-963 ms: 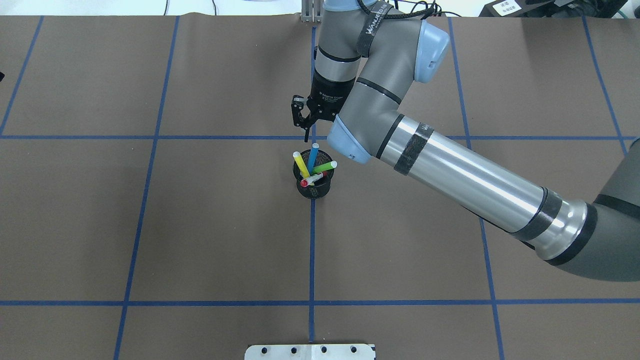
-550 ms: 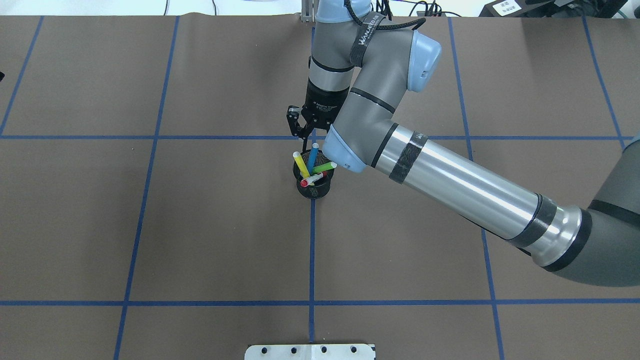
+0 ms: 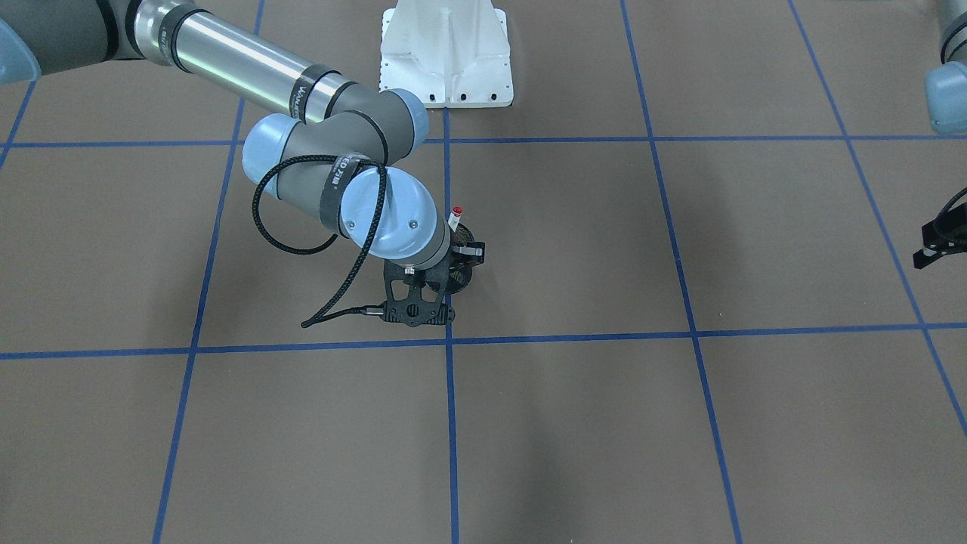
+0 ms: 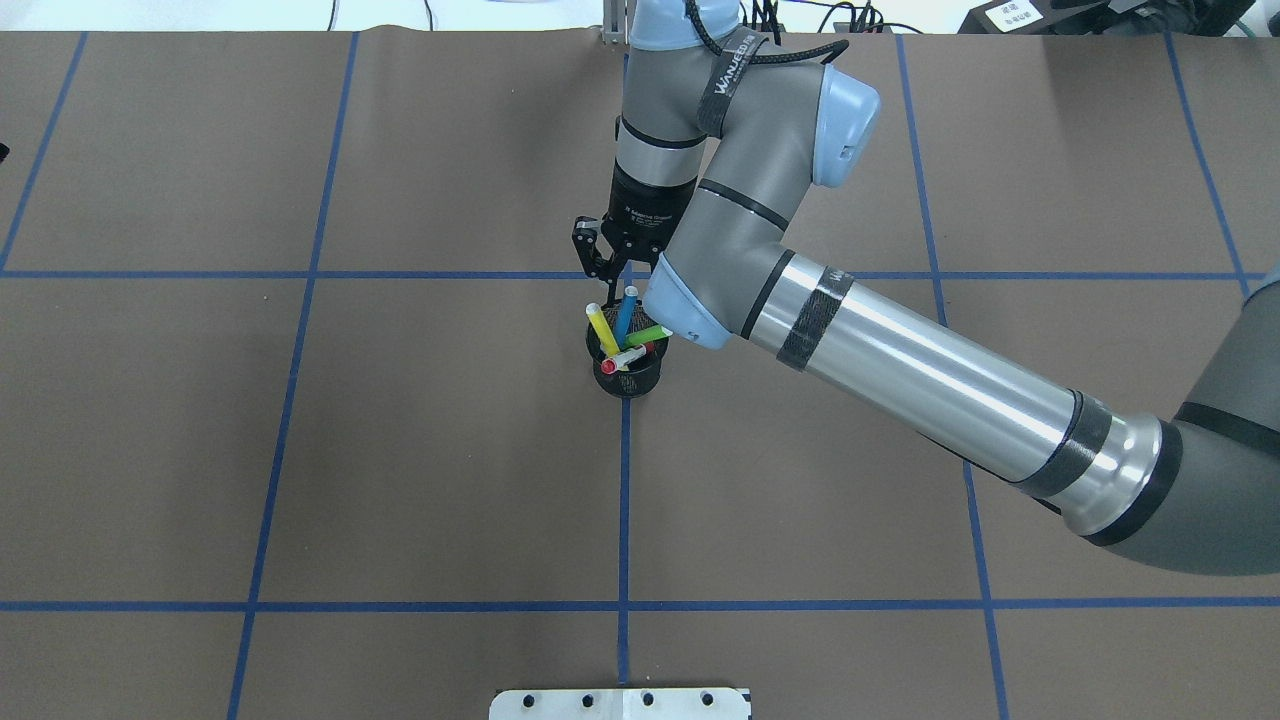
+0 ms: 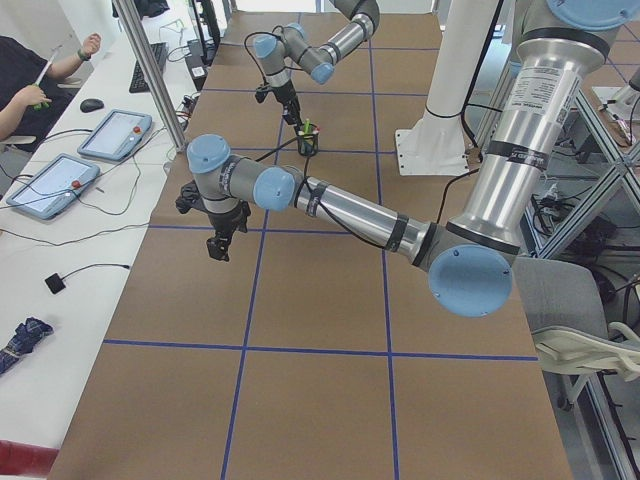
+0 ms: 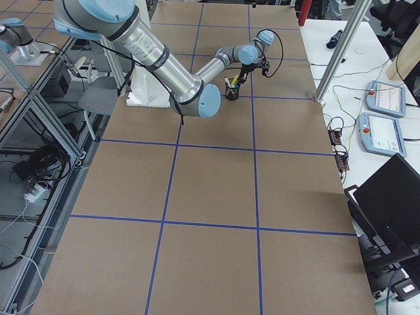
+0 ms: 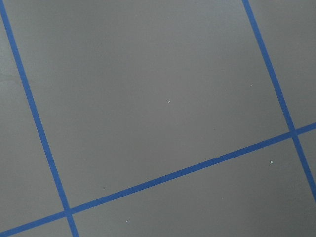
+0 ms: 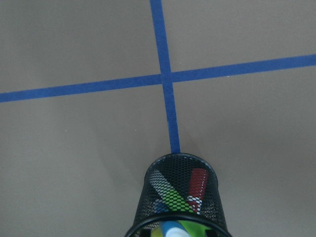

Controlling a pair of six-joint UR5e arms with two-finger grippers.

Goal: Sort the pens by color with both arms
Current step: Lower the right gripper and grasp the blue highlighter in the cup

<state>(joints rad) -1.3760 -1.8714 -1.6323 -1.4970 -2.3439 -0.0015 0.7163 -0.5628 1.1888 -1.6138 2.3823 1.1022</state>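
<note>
Several pens stand in a black mesh cup (image 4: 627,372) at the table's middle: a yellow pen (image 4: 602,328), a blue pen (image 4: 626,312), a green pen (image 4: 648,333) and a white pen with red caps (image 4: 625,358). My right gripper (image 4: 610,272) hangs open just behind the cup, its fingertips close to the blue pen's top and holding nothing. The right wrist view looks down on the cup (image 8: 180,197) with the green pen (image 8: 173,197) and a red cap (image 8: 198,182) inside. My left gripper (image 3: 933,245) hovers far off over bare table; it holds nothing, but I cannot tell whether it is open or closed.
The white pedestal base (image 3: 446,57) stands behind the cup. A metal plate (image 4: 620,703) lies at the table's edge. Blue tape lines grid the brown table (image 4: 440,450). A person (image 5: 30,80) sits at a side desk with tablets (image 5: 115,135).
My right gripper has moved only slightly toward the cup and is still just behind it, near the blue pen's top. The pens and the cup have not moved.
</note>
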